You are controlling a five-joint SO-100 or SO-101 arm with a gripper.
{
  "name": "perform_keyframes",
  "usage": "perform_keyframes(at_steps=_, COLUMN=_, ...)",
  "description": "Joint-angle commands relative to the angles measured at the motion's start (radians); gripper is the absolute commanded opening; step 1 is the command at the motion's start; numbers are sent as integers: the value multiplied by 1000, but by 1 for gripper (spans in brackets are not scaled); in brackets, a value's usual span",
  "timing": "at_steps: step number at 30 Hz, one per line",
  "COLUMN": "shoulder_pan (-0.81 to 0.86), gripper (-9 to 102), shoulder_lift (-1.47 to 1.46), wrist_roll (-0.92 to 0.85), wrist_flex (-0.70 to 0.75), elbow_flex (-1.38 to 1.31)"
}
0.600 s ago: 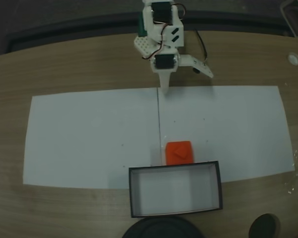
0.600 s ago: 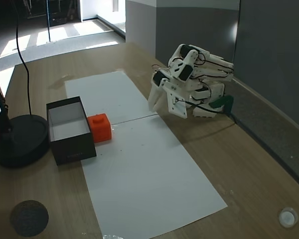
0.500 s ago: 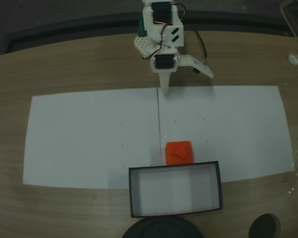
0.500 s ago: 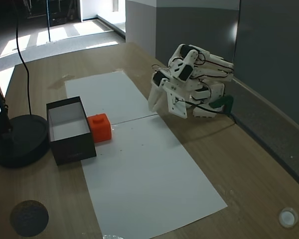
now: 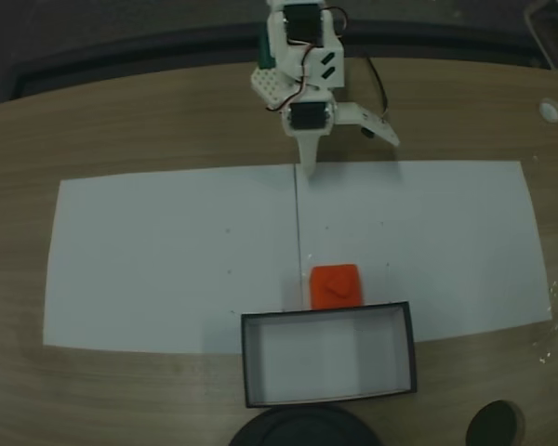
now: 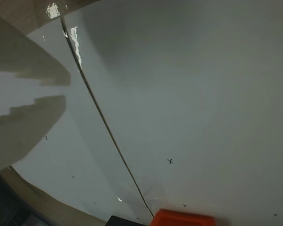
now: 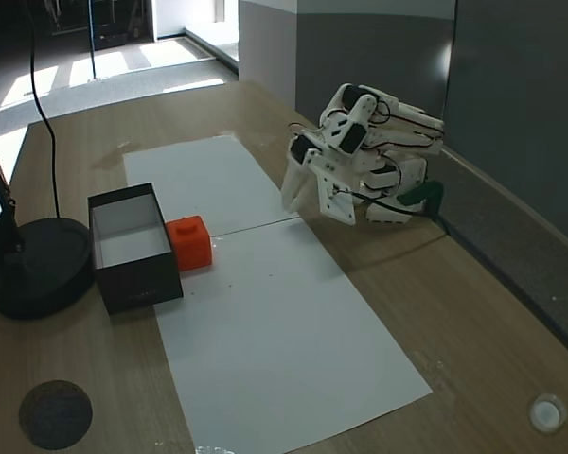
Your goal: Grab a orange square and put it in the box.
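Item 1. Small bright orange-red squarish plastic block (image 5: 336, 285), rounded corners, faint raised mark on top. Rests flat on the white paper, its near side touching or just beside the outer wall of the box; not inside it. In the wrist view only its top edge (image 6: 184, 218) shows at the bottom border. Free-standing, nothing holding it.

Item 2. Shallow rectangular box with thin black walls and white floor (image 5: 248, 362), open side up, empty. It sits partly on the paper, partly on the wood, long side facing the arm, so a block carried over the near wall could be dropped straight in.

Item 3. White two-finger gripper (image 7: 306, 194) on a white printed arm, folded back near its base at the far table edge, tips pointing down toward the paper's rear margin (image 5: 306, 167). Well apart from the block. Fingers parted with a clear gap, the flat finger (image 6: 23, 56) and the stepped one seen apart in the wrist view; nothing between them. Posture reads as a rest pose, reach not yet begun.

Item 4. Two white paper sheets (image 5: 167, 251) laid edge to edge, the seam running from arm toward block; probably a plain work mat.

Item 5. Round black weighted base (image 7: 38, 270) on the side of the box away from the arm, a thin stem rising from it; likely a stand, though its top is cut off.
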Motion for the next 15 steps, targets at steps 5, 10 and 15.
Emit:
perform_keyframes(at_steps=5, shoulder_pan=66, gripper=22, shoulder_lift=25, wrist_roll=-117, wrist_flex=-166, elbow_flex=-124)
perform_keyframes(at_steps=10, shoulder_pan=51, gripper=26, shoulder_lift=17, wrist_roll=-126, wrist_flex=-166, elbow_flex=-239)
perform_keyframes(at_steps=15, shoulder_pan=48, gripper=31, shoulder_lift=-155, wrist_roll=-124, wrist_flex=-164, elbow_flex=-322)
